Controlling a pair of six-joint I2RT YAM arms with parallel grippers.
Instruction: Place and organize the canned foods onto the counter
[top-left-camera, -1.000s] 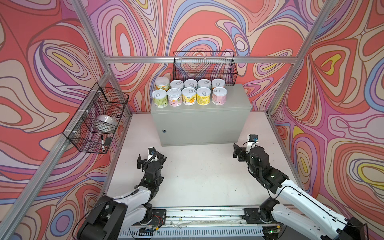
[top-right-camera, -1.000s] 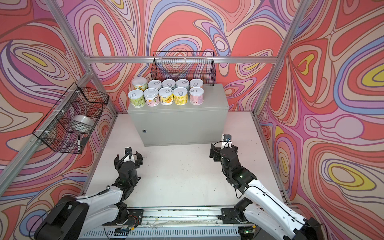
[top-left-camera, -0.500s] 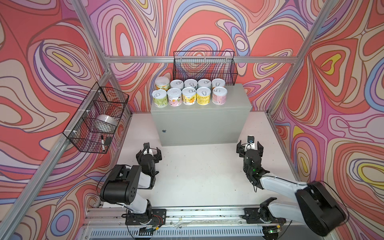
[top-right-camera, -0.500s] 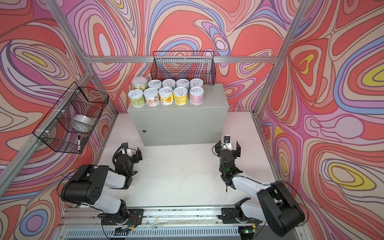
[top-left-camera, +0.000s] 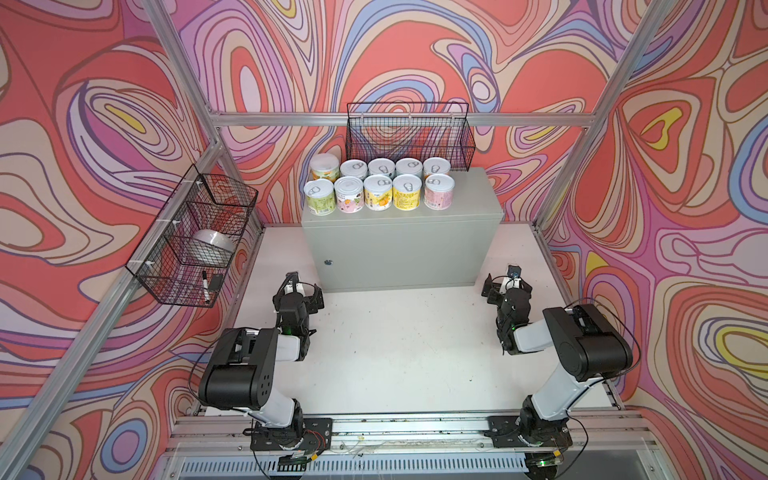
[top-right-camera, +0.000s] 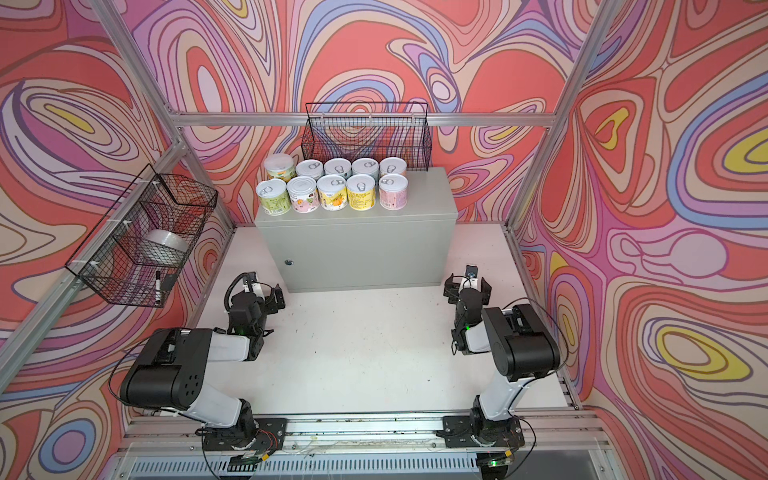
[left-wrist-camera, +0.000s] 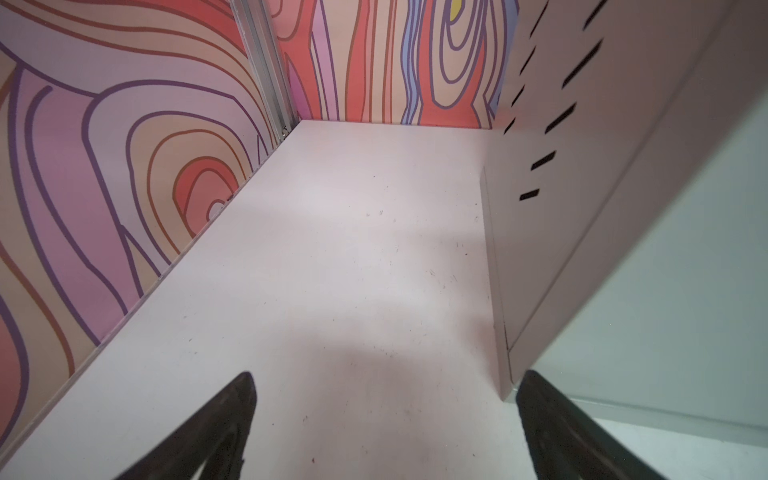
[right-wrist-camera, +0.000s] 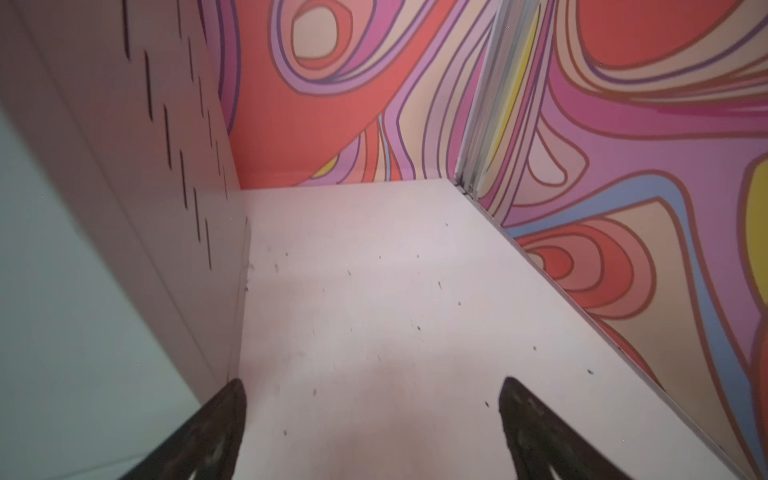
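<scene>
Cans (top-left-camera: 376, 187): ten, upright, two rows of five on the bench (top-left-camera: 469, 195) top, toward its left end, in both top views. Left hand (top-left-camera: 299, 291) and right hand (top-left-camera: 506, 286) sit low near the bench's front corners. Left wrist view: left hand (left-wrist-camera: 386, 376) wide over the floor (left-wrist-camera: 332, 270), bench side just beside. Right wrist view: right hand (right-wrist-camera: 372, 381) likewise wide, bench beside.

walls (top-left-camera: 415, 50): red-pink swirls | floor (top-left-camera: 395, 340): white, scuffed | frame (top-left-camera: 291, 119): aluminium

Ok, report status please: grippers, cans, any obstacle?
Left gripper open, empty. Right gripper open, empty. Ten cans on counter, two rows of five. No obstacle seen.
</scene>
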